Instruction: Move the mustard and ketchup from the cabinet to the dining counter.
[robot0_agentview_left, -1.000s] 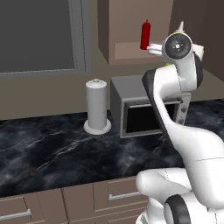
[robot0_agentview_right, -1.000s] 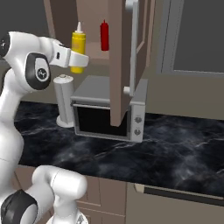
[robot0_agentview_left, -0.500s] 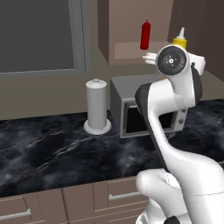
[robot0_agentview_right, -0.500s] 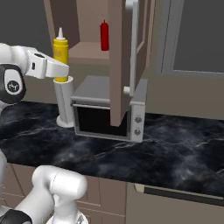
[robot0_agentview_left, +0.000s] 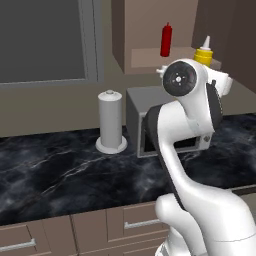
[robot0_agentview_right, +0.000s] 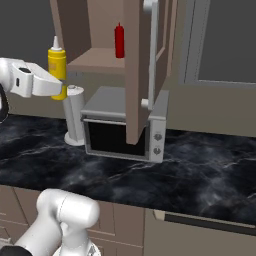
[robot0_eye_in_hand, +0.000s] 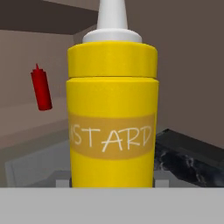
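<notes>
Over the black marble worktop (robot0_agentview_right: 200, 165) with its microwave (robot0_agentview_right: 122, 125), we see the cabinet (robot0_agentview_right: 137, 60) open and the ketchup (robot0_agentview_right: 119, 41) alone on its shelf. Our gripper (robot0_agentview_right: 60, 85) grips the mustard (robot0_agentview_right: 57, 64) upright by its lower body, and over the last second it has swung the bottle clear of the shelf, out beside the paper towel roll (robot0_agentview_left: 111, 120). That makes the first bottle ready to carry to the dining counter; the ketchup remains to fetch.

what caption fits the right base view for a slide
Pincer holds the mustard outside the open cabinet; ketchup waits on its shelf.
</notes>
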